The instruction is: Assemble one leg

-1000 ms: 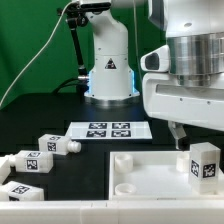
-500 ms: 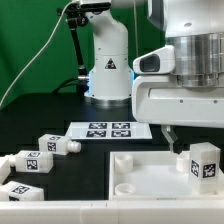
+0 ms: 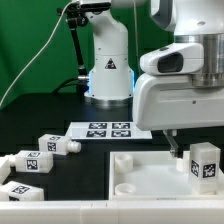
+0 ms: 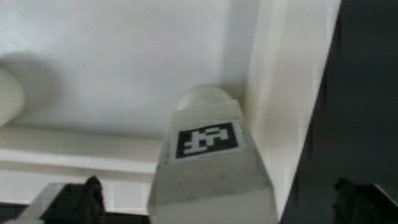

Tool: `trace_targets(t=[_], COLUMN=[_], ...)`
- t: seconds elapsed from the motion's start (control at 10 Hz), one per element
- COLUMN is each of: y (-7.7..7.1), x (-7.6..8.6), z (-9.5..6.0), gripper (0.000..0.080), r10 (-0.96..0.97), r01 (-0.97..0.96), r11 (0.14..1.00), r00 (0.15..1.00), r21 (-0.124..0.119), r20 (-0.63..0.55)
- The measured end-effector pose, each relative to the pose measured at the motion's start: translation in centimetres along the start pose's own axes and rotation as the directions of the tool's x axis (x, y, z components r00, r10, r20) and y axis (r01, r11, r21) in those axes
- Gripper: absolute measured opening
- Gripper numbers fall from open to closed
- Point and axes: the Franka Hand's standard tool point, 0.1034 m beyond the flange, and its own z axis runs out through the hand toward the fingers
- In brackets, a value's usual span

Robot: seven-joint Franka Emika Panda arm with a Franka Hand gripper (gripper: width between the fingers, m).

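The gripper point(image 4: 210, 196) hangs with its jaws spread wide and empty, one dark fingertip point(image 4: 75, 197) showing on either side of the upright leg point(image 4: 210, 150) below them. From the room, that leg point(image 3: 205, 162) stands in the corner of the white tray piece point(image 3: 150, 180) at the exterior view's right. If it needs seating, I'd descend straight, centre the post, and close evenly without tilting it.

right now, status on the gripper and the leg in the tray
Gripper open, fingers either side of the leg, not clamped. Leg upright in the white tray. Spare legs lying clear, at exterior view's left.
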Motion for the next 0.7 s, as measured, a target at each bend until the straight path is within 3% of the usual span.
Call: trace_targets(t=[0.2,0.3,0.4,0.7], y=[0.12,0.14,0.14,0.12], x=[0.0,-0.01,-0.01,-0.01], z=[0.01,0.01,0.01,0.02], gripper=[0.0391,0.0391,0.0282,0.0282], r10=[-0.012,-0.012,-0.004,0.051], r01=[0.012,0.012,0.004,-0.051], r11=[1.0,1.0,1.0,0.999], r00=[1.0,1.0,1.0,0.999], r21=[-0.001,-0.001,0.0,0.001], r20=[0.0,0.0,0.0,0.0])
